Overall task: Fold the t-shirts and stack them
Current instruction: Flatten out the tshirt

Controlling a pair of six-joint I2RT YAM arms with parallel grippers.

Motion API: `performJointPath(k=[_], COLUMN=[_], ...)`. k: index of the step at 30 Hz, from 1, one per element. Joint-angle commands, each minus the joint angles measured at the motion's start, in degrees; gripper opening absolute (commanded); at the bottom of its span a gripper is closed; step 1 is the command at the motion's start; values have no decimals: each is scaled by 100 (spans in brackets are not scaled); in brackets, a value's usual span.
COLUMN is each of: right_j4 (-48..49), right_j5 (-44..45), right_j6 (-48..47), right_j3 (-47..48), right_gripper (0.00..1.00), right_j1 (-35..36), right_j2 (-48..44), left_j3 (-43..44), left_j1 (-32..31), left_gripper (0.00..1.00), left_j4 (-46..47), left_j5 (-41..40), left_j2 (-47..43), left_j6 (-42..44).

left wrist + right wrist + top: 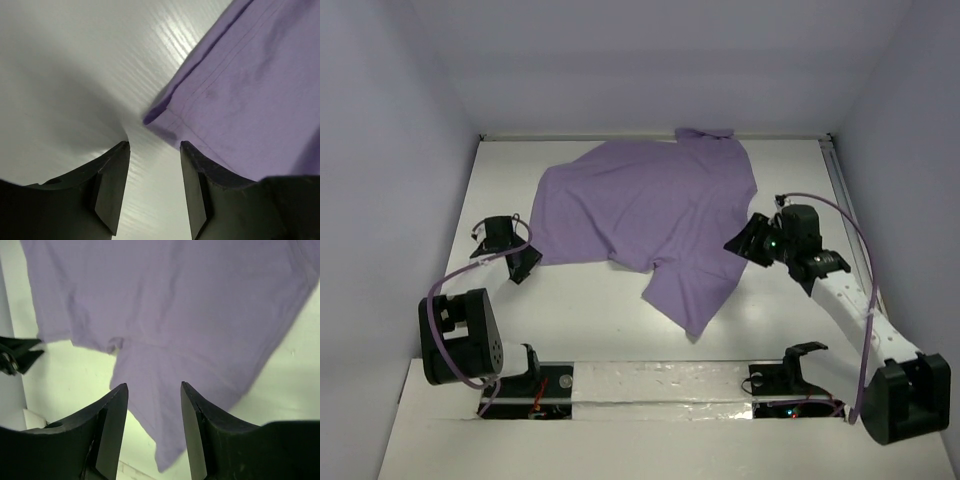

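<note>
One plain lavender t-shirt (645,210) lies spread and rumpled on the white table, with one corner reaching toward the near edge. My left gripper (523,262) is open and empty, low over the table at the shirt's left hemmed corner (165,116); that corner lies just ahead of the jaws and its cloth (250,90) fills the right of the left wrist view. My right gripper (745,242) is open and empty, held above the shirt's right edge. The right wrist view looks down on the shirt (175,315) and its near corner (167,460).
White walls enclose the table on the left, back and right. A metal rail (845,190) runs along the right side. A taped strip (660,385) crosses the near edge between the arm bases. The left gripper shows at the left edge of the right wrist view (15,355).
</note>
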Motion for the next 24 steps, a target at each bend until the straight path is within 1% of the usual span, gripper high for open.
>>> performJointPath(k=[1,3,6,9,11,12,14,15,17,18,19,20,23,24], right_j4=[-659,-757,-819,-985,-1056,-1100,-1188,-1214,-1180,-962,-820,-688,-91,32], right_j5=[168,150,158,229,273,325,430,605,791,861,879,905,976,1080], right_j6=[-14,83,171,198,224,224,277,294,356,382,417,505,742,778], right_j3=[-331,-534,-798,-895,-939,-948,-983,-992,-983,-983,-966,-922,-782,-738], right_gripper=[53,52,52,52,52,56,64,72,79,81,81,81,69,61], right_j1=[-19,-19,-19,-19,-19,-19,-19,-19,-19,-19,-19,-19,-19,-19], right_j2=[-594,-875,-1061,-1184,-1167,-1123,-931,-834,-492,-342,-175,227,861,1220], left_j3=[-129,-173,-235,-322,-332,-314,-262,-235,-87,-33,2,89,248,283], left_j1=[6,6,6,6,6,6,6,6,6,6,6,6,6,6], left_gripper=[43,44,43,29,27,20,12,1,0,0,0,0,0,0], left_j4=[630,710,894,912,1088,1123,1237,1290,1291,1264,1229,1203,1053,1009], left_j5=[65,91,144,91,-109,-172,-208,-199,-164,-155,-155,-155,-199,-208], left_j2=[-29,155,340,315,279,288,314,349,350,236,157,52,-370,-519], left_j6=[-430,-491,-553,-667,-641,-606,-536,-501,-404,-360,-307,-202,18,114])
